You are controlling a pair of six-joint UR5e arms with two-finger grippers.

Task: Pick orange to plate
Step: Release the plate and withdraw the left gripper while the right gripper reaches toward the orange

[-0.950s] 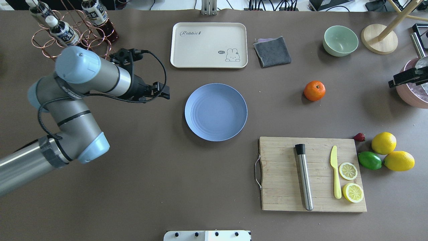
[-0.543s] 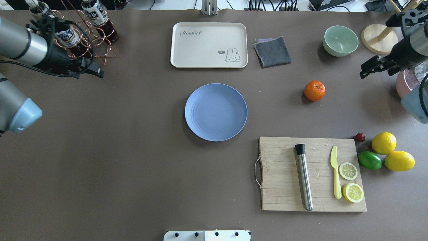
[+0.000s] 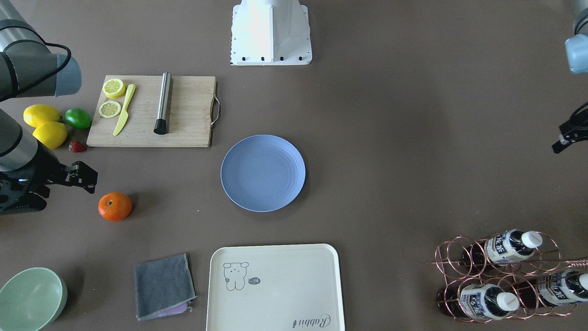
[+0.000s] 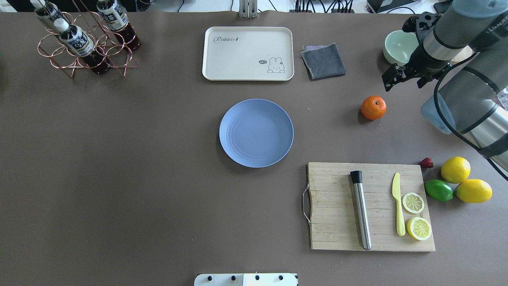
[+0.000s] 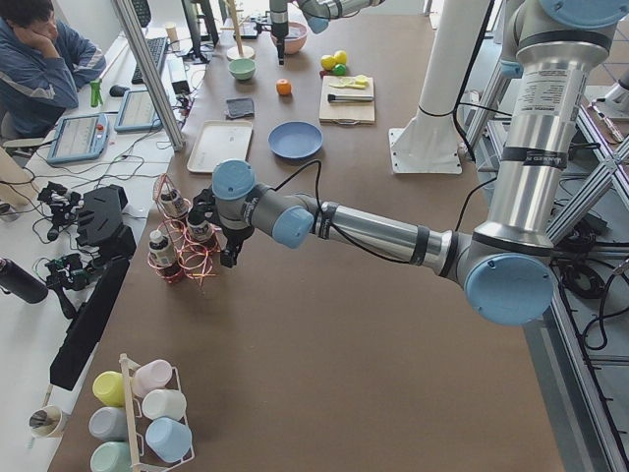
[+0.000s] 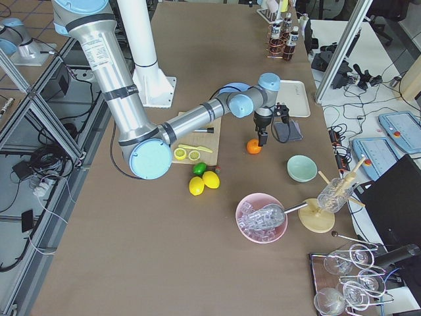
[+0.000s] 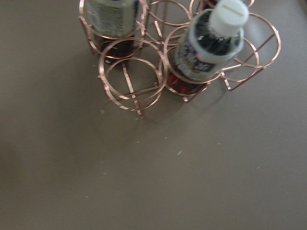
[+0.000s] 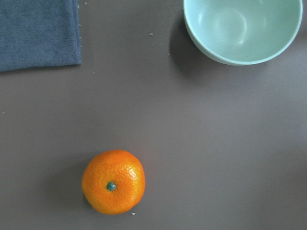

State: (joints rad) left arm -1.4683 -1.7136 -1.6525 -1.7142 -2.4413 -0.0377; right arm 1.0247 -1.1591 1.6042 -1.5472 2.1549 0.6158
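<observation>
The orange point(image 4: 373, 107) lies on the brown table, right of the light blue plate point(image 4: 256, 133), which has nothing on it. My right gripper point(image 4: 390, 79) hangs above the table just past the orange, on its far right side, between it and the green bowl; its fingers look open and hold nothing. From the front the right gripper point(image 3: 86, 178) is close to the orange point(image 3: 115, 206). The right wrist view has the orange point(image 8: 113, 181) at lower left and no fingers. My left gripper point(image 5: 230, 256) is by the bottle rack point(image 5: 182, 246); it holds nothing, but I cannot tell whether it is open.
A pale green bowl point(image 4: 401, 47) and a grey cloth point(image 4: 323, 60) lie beyond the orange. The cream tray point(image 4: 248, 53) is behind the plate. A cutting board point(image 4: 337, 206) with muddler, knife and lemon slices sits nearer, with lemons point(image 4: 455, 169) and a lime point(image 4: 438, 190) beside it.
My left arm has swung away to the left and out of the overhead view. My right arm has come in from the right edge to just beside the orange. Orange and plate have stayed put.
</observation>
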